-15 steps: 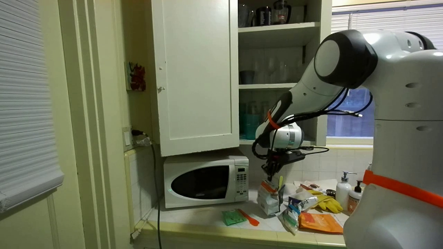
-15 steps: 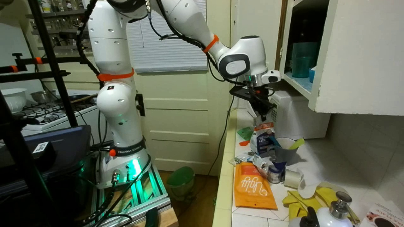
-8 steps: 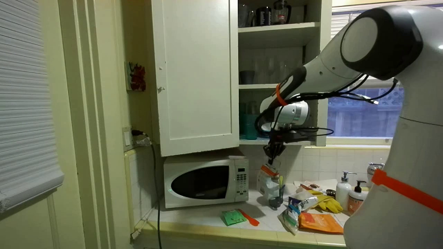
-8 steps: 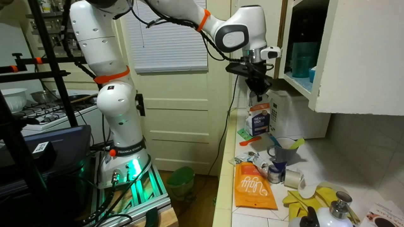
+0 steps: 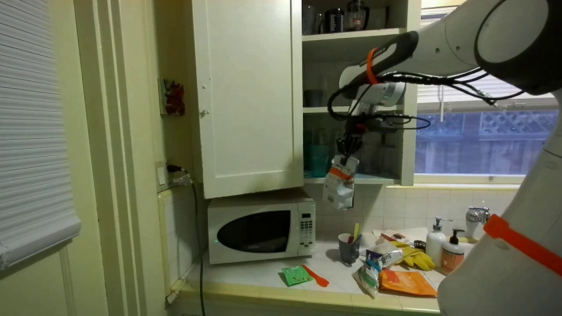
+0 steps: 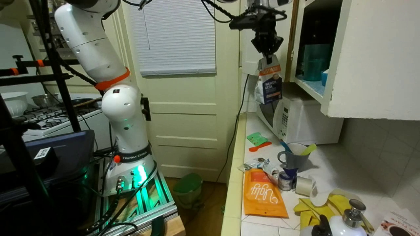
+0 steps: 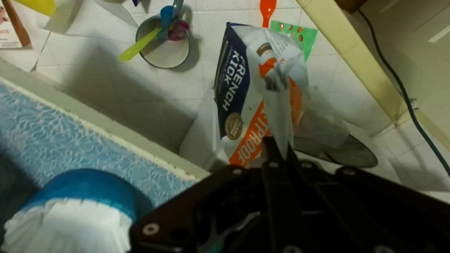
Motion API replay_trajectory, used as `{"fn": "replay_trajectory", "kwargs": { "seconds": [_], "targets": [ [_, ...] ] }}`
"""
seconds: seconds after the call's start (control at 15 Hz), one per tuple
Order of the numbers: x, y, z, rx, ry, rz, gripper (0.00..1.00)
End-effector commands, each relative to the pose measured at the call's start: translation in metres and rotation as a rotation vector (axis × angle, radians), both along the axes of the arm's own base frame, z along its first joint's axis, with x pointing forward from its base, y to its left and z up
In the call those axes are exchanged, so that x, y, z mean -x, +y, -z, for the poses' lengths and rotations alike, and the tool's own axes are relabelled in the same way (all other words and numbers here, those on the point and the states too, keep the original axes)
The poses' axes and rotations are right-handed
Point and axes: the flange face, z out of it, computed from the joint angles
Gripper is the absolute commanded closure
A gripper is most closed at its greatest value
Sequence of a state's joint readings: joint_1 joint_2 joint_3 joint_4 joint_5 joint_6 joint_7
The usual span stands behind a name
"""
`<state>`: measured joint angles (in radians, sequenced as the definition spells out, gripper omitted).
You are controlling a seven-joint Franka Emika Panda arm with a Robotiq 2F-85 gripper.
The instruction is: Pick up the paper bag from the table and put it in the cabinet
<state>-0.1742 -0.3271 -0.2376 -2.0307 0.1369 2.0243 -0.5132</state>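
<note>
My gripper point(image 5: 345, 159) is shut on the top edge of the paper bag point(image 5: 339, 191), a whitish bag with an orange band. It hangs upright in the air, above the table point(image 5: 263, 275) and beside the cabinet's lower part. In an exterior view the gripper point(image 6: 269, 59) holds the bag point(image 6: 269, 86) left of the open cabinet point(image 6: 377, 59). In the wrist view the fingertips point(image 7: 277, 151) pinch the bag point(image 7: 242, 91); the cabinet's blue-lined bottom shelf point(image 7: 52, 123) is at lower left. The cabinet door point(image 5: 252, 92) stands open, showing shelves.
The microwave point(image 5: 263, 230) stands under the open door. A grey mug with spoons point(image 5: 349, 251), a green packet point(image 5: 296, 275), an orange spoon point(image 5: 317, 277) and an orange packet point(image 6: 264, 193) lie on the table. Teal cups point(image 6: 315, 62) and a blue container point(image 7: 88, 186) stand on the bottom shelf.
The gripper has risen with the paper bag from the table to about the bottom shelf's height. The grey mug behind it has come into view. The arm has drawn up and back.
</note>
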Motion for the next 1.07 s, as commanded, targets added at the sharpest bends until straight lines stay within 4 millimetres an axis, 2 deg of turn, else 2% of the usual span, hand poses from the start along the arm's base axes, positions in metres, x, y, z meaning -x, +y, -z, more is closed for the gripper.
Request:
{"fn": "replay_trajectory", "kwargs": {
  "seconds": [0.0,0.13,0.2,0.33,0.4,0.6,0.73,0.8,1.0],
  "targets": [
    [0.012,-0.004,-0.080,-0.025,-0.053,0.001,0.99],
    [0.018,-0.009,-0.121,-0.017,-0.094,0.028,0.99],
    [0.015,-0.006,-0.089,0.003,-0.073,0.010,0.97],
    [0.022,-0.009,-0.118,0.011,-0.102,0.021,0.97],
    [0.023,-0.010,-0.122,0.012,-0.106,0.023,0.97],
    [0.019,-0.010,-0.117,0.010,-0.095,0.023,0.99],
    [0.000,-0.002,-0.146,0.093,-0.177,-0.007,0.99],
    [-0.002,0.003,-0.171,0.132,-0.239,-0.015,0.99],
    [0.007,0.016,-0.231,0.191,-0.353,-0.011,0.99]
  ]
}}
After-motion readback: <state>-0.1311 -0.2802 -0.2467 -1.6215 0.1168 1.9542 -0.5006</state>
